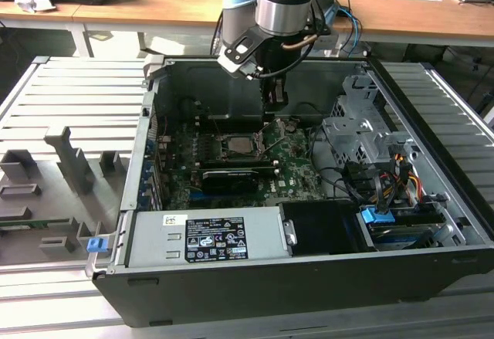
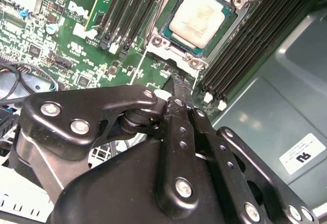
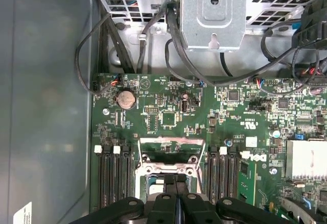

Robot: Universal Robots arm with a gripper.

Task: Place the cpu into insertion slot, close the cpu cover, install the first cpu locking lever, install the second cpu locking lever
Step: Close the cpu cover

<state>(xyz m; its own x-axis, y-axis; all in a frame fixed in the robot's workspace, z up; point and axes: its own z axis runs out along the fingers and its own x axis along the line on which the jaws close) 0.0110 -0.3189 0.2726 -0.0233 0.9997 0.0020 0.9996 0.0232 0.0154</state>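
Hanging inside the open computer case [image 1: 309,285], the gripper [image 2: 181,81] is held low over the green board [image 2: 76,45]. Its jaws are pressed together on nothing, it seems, maybe for pushing. The silver cpu cover [image 2: 171,50] stands open beside the pale, flat cpu [image 2: 202,17], which is seated in the insertion slot [image 2: 167,31].

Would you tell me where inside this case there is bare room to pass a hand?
Bare: the black bay between the power supply and the blue latch. Crowded: the cables by that latch, and the pincer beside the cpu.
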